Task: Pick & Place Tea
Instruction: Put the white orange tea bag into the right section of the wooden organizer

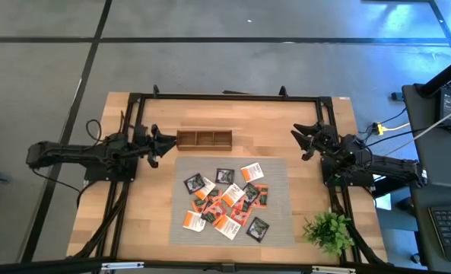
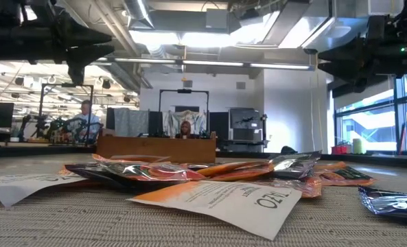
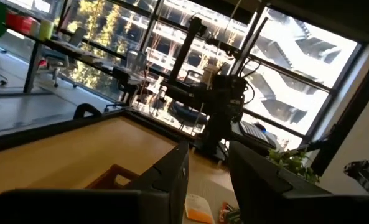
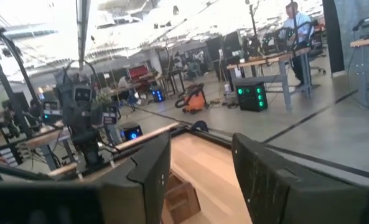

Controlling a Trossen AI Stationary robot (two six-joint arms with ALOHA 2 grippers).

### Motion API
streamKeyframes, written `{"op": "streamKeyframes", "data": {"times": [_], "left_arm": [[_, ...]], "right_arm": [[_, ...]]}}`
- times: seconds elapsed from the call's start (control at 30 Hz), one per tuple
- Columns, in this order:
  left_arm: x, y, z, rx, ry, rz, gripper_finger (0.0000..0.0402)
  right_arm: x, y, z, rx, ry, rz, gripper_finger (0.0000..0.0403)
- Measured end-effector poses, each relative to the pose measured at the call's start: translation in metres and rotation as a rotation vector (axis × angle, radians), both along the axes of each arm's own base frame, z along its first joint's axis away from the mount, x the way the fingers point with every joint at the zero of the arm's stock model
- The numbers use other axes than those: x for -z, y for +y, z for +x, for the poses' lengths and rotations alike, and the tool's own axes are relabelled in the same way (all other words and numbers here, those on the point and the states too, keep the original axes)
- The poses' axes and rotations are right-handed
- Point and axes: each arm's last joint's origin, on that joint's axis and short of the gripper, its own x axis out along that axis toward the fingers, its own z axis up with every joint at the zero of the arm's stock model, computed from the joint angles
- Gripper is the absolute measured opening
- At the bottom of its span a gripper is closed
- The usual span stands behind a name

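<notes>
The tea, several small flat sachets in orange, white and dark grey [image 1: 227, 202], lies in a loose, overlapping pile on a grey mat [image 1: 278, 171] in the middle of the table. The low view shows the same pile [image 2: 217, 175] up close. My left gripper [image 1: 164, 142] hovers open above the table's left side, just left of the wooden tray [image 1: 204, 138]. Its fingers [image 3: 172, 180] have nothing between them. My right gripper [image 1: 300, 141] hovers open above the table's right side. Its fingers [image 4: 150, 168] stand apart and also hold nothing.
The long brown three-compartment tray [image 2: 155, 147] stands just beyond the mat's far edge, between the two grippers. A small green plant [image 1: 330, 228] sits at the table's near right corner. A black frame [image 1: 233, 97] runs along the table's edges. People are in the room beyond.
</notes>
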Motion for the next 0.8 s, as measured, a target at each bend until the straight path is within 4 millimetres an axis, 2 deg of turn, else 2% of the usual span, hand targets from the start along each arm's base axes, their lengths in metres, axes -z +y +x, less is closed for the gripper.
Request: {"op": "streamKeyframes", "data": {"times": [0.2,0.4,0.57,0.8], "left_arm": [[-0.016,0.001,0.033,0.084,0.137,-0.001,0.0109],[-0.041,-0.007,0.095,0.313,0.260,0.104,0.0109],[-0.052,-0.019,0.143,0.466,0.370,0.138,0.0109],[-0.033,-0.032,0.181,0.512,0.694,0.169,0.0082]], "right_arm": [[0.005,-0.001,0.007,0.000,0.057,0.014,0.0169],[0.007,-0.002,0.012,0.000,0.085,0.018,0.0170],[0.009,-0.003,0.014,-0.011,0.099,0.051,0.0170],[0.008,-0.002,0.016,-0.061,0.091,0.044,0.0170]]}}
